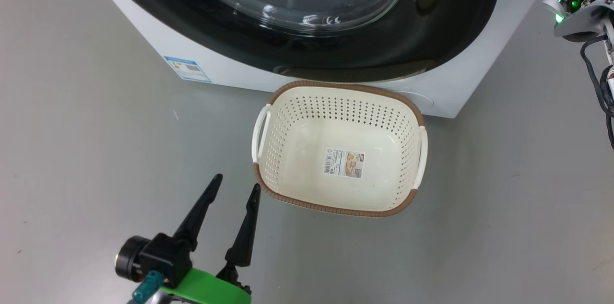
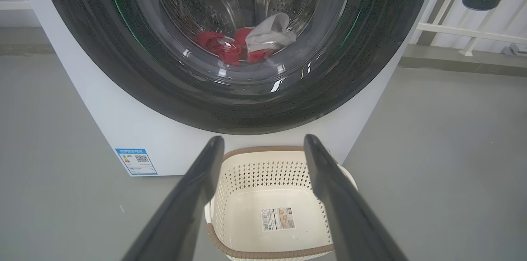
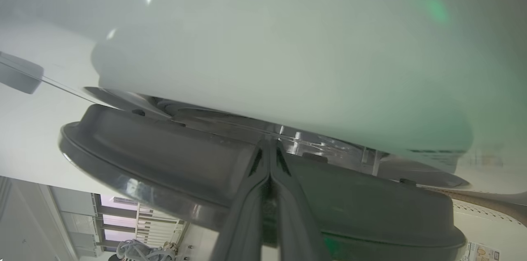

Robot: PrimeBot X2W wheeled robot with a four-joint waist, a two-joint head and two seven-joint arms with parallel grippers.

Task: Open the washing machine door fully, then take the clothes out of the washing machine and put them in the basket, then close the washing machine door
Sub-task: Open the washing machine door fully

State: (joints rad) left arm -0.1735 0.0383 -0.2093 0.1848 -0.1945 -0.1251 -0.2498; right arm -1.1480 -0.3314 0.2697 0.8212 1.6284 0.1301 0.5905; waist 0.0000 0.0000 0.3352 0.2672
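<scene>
The head view looks steeply down from above on the floor (image 1: 72,150), the basket (image 1: 268,150) and the lower front of the washer (image 1: 230,73) with its door (image 1: 431,30). The left wrist view sits well above the floor, facing the washer's front almost level along the left gripper (image 2: 263,138). It shares basket, door and blue label (image 1: 187,69) with the head view. The right wrist view is very close to the door's edge, sharing the door and a corner of the basket.

Smooth grey floor (image 1: 72,150); white railing (image 2: 453,30) at its far edge
</scene>
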